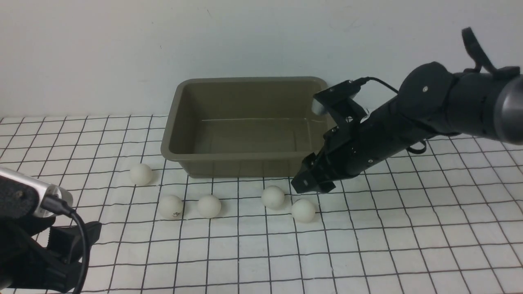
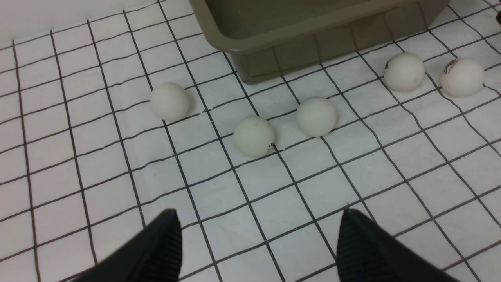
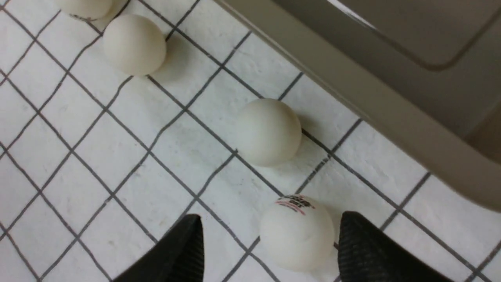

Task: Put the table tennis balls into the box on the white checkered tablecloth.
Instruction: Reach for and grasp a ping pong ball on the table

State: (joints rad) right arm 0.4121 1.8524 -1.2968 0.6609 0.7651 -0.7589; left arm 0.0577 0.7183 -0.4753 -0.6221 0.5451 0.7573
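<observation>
Nearest the camera, at about 8 o'clock in the front view, the left gripper [image 2: 259, 214] hangs over the white checkered tablecloth [image 1: 367, 245]. Its fingers are spread wide with nothing between them.

A bit further out, all five table tennis balls [image 1: 209, 205] sit on the cloth in a loose row. With the box as the clock centre, they run from roughly 8 o'clock round to 5 o'clock.

The right gripper [image 3: 271, 217] reaches in from 3 o'clock and is still above the rightmost ball [image 1: 303, 210], the one with the printed mark. Its fingers are parted, and there's a clear gap down to the ball, so no pinch yet.

Past that, at 12, the box [image 1: 245, 126] sits on the cloth, totally empty.

So progress is basically zero, I'd say. The first pick is only being lined up, and there are five balls to go.
</observation>
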